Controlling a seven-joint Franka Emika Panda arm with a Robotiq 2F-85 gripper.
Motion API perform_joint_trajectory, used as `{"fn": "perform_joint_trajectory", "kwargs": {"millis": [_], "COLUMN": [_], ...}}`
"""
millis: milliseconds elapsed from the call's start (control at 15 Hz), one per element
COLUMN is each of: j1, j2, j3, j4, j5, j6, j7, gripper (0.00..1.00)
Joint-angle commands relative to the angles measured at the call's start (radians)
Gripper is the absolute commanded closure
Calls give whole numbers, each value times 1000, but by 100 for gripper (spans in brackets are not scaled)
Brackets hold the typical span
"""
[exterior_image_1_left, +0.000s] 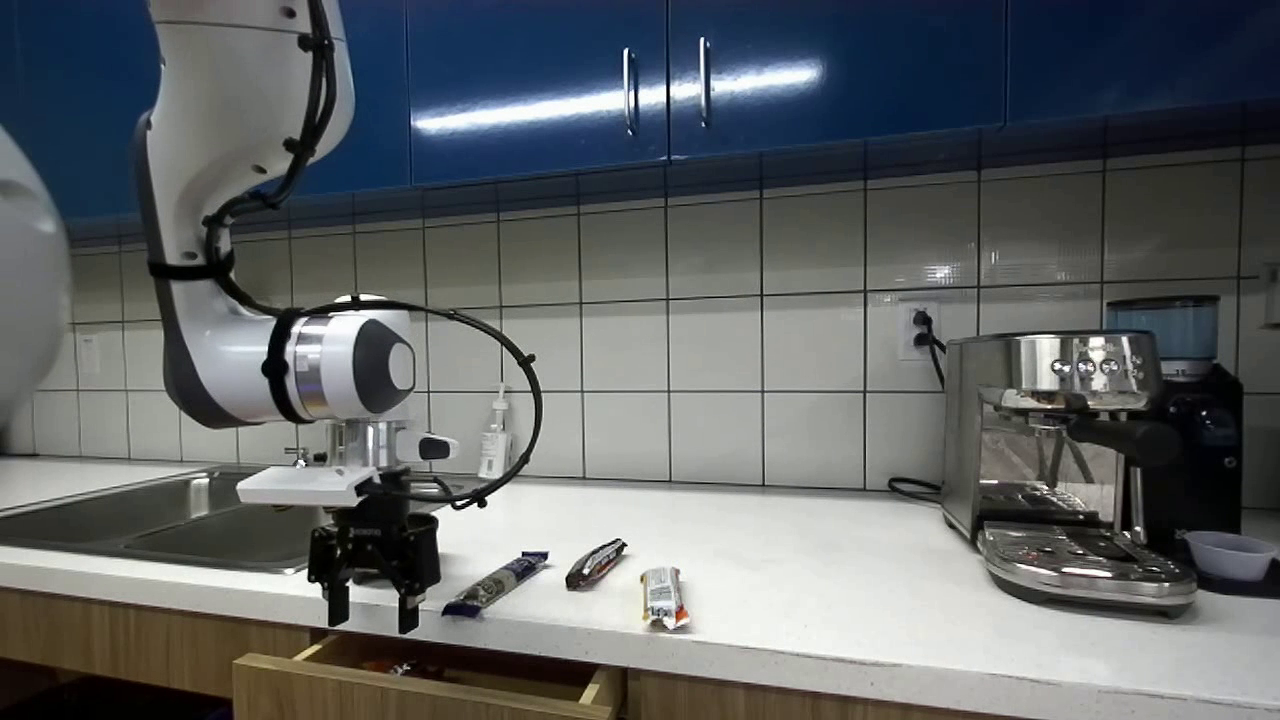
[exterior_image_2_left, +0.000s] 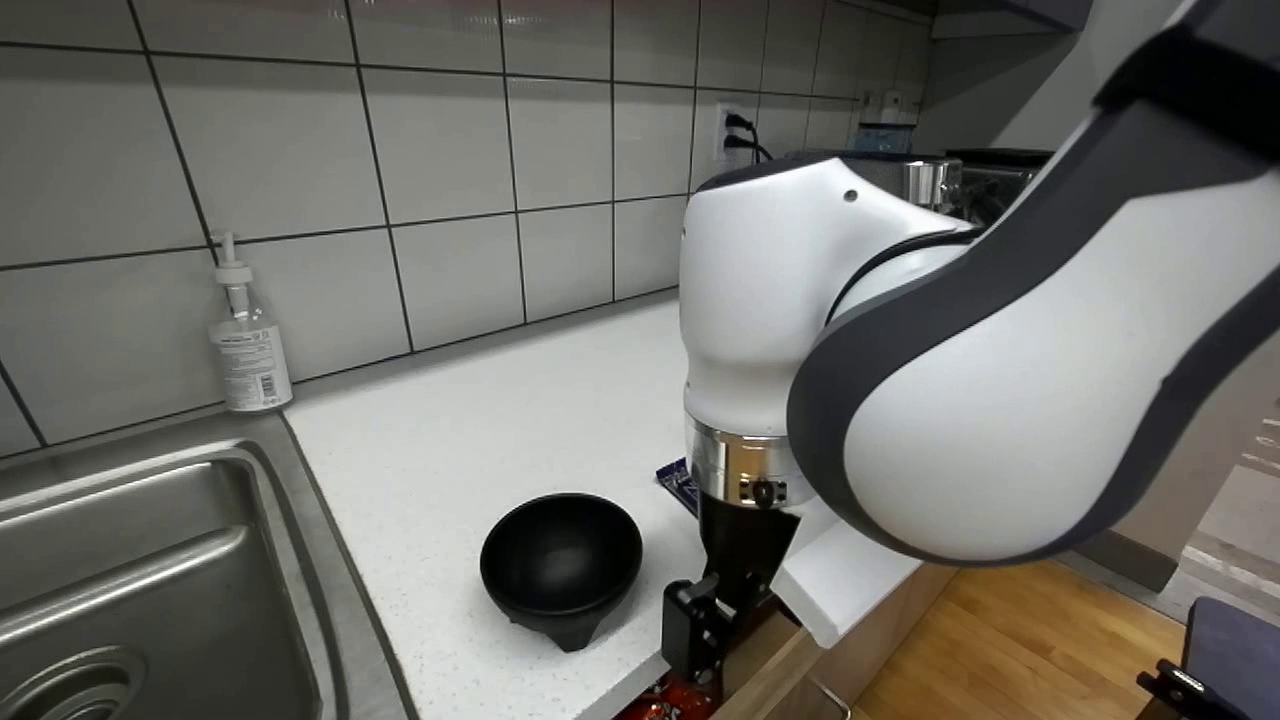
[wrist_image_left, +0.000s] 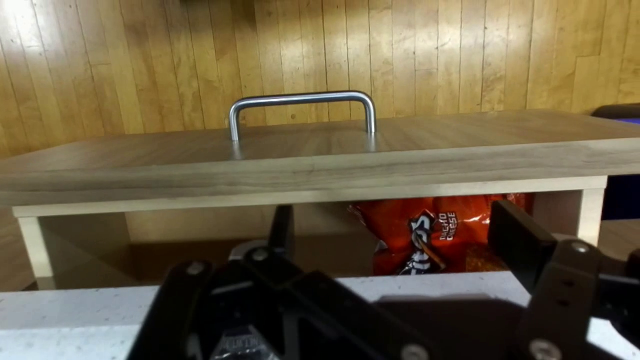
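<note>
My gripper (exterior_image_1_left: 373, 608) points down over the counter's front edge, fingers apart, with nothing between them. It also shows in an exterior view (exterior_image_2_left: 692, 635) and in the wrist view (wrist_image_left: 397, 220). Below it is a pulled-out wooden drawer (wrist_image_left: 310, 172) with a metal handle (wrist_image_left: 302, 99). A red-orange chip bag (wrist_image_left: 450, 235) lies in the drawer, partly hidden by the counter edge and a finger. A black bowl (exterior_image_2_left: 562, 560) stands on the counter beside the gripper. A blue-wrapped bar (exterior_image_1_left: 498, 583), a dark-wrapped bar (exterior_image_1_left: 597, 565) and a white-and-orange bar (exterior_image_1_left: 663, 598) lie on the counter.
A steel sink (exterior_image_2_left: 270, 520) lies beside the bowl, with a soap bottle (exterior_image_2_left: 250, 350) at its back corner. A coffee machine (exterior_image_1_left: 1060, 470), a grinder (exterior_image_1_left: 1205, 450) and a pale small bowl (exterior_image_1_left: 1230, 555) stand at the counter's far end. Blue cabinets (exterior_image_1_left: 540, 90) hang above.
</note>
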Motion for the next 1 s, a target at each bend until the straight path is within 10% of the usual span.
{"fn": "perform_joint_trajectory", "kwargs": {"millis": [0, 933], "j1": [17, 42], "j2": [34, 84], "j3": [-5, -19], "j4": [28, 64], "j5": [40, 50], "j6": [1, 0], "j7": [-31, -20], "gripper": [0, 0]}}
